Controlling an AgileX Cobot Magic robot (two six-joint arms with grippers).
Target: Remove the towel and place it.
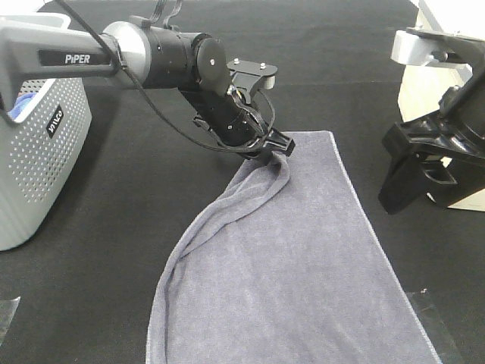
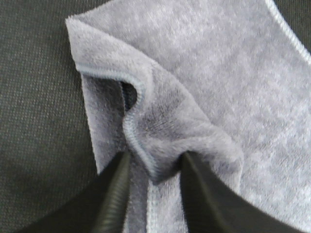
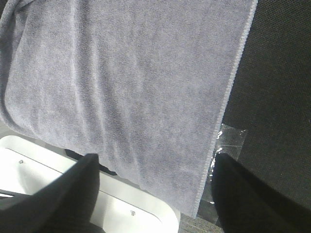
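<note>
The slate-grey towel (image 1: 288, 258) lies spread on the black table, running from the middle to the front edge. Its left side is drawn up into a long ridge leading to its far corner. There my left gripper (image 1: 274, 149) is shut on a bunched fold of that corner. In the left wrist view the towel (image 2: 233, 73) fills the frame, and the gripper (image 2: 154, 167) presses the hemmed fold from both sides. My right gripper (image 1: 413, 178) hangs open above the table, to the right of the towel. The right wrist view shows its fingers (image 3: 82, 194) wide apart over the towel (image 3: 121, 73), holding nothing.
A grey perforated basket (image 1: 38, 159) stands at the left edge with a bright blue cloth (image 1: 23, 102) showing inside. A white block (image 1: 447, 68) sits behind the right arm. Clear tape (image 3: 228, 138) is stuck on the table by the towel's hem, near a white base (image 3: 48, 165).
</note>
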